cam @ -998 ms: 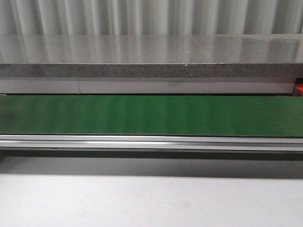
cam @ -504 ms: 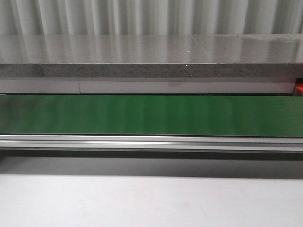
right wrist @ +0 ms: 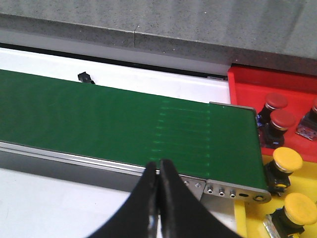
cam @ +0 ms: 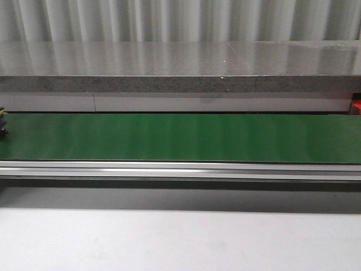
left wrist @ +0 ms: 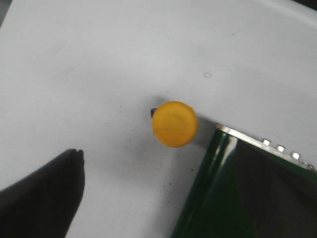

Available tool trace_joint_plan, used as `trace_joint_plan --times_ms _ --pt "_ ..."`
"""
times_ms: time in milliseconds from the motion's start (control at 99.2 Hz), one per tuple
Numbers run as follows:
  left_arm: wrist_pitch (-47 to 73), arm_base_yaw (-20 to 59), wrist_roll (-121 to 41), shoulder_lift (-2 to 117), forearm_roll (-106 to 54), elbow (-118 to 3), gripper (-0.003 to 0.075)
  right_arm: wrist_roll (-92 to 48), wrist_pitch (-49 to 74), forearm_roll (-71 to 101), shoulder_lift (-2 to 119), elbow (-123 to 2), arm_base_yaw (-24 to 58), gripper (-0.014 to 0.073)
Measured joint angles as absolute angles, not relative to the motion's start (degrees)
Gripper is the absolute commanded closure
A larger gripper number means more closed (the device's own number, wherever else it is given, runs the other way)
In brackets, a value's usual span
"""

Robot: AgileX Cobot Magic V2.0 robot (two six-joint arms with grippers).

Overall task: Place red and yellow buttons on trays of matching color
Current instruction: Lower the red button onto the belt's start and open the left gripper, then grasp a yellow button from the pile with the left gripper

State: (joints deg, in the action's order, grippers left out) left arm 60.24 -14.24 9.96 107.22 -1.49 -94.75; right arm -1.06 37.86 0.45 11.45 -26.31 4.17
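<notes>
Change: a small dark shape (cam: pixel 3 121) has just appeared at the belt's (cam: pixel 180 138) far-left edge — likely a new button arriving.
Yellow button (left wrist: pixel 174 124): on the white worktop (left wrist: pixel 99 74), just beside the belt end.
Left claw (left wrist: pixel 44 193): two fingers visible — open, empty.
Right claw (right wrist: pixel 159 171): closed, empty.
Trays: red tray (right wrist: pixel 257 87) and yellow tray (right wrist: pixel 252 218) already hold buttons.

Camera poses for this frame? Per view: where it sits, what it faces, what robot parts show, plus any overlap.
Front view: faces forward and slightly down at the green conveyor belt; no arm shows.
Left wrist view: looks down on a yellow button standing on the white table; two dark fingers show.
Right wrist view: looks along the belt end toward the red tray and yellow tray; right gripper shut.
Shared: the belt appears in all three views.
</notes>
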Motion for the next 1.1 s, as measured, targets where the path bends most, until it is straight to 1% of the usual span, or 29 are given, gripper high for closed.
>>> trace_joint_plan --times_ms 171,403,847,938,1099 --pt "58.9 -16.5 19.3 111.6 -6.1 -94.7 0.0161 -1.1 37.9 0.4 11.4 -26.3 4.2 0.0662" --pt "55.6 -16.7 29.3 115.9 -12.4 -94.9 0.0161 -1.1 37.9 0.4 11.4 -26.3 4.2 0.0662" --pt "51.7 -16.5 31.7 123.2 -13.0 -95.2 0.0167 -1.1 37.9 0.4 11.4 -26.3 4.2 0.0662" --pt "51.5 -16.5 31.7 123.8 -13.0 -95.2 0.0230 -1.1 37.9 0.4 11.4 -26.3 4.2 0.0662" --pt "51.2 -16.3 31.7 123.8 -13.0 -95.3 0.0423 -1.1 37.9 0.4 11.4 -26.3 4.2 0.0662"
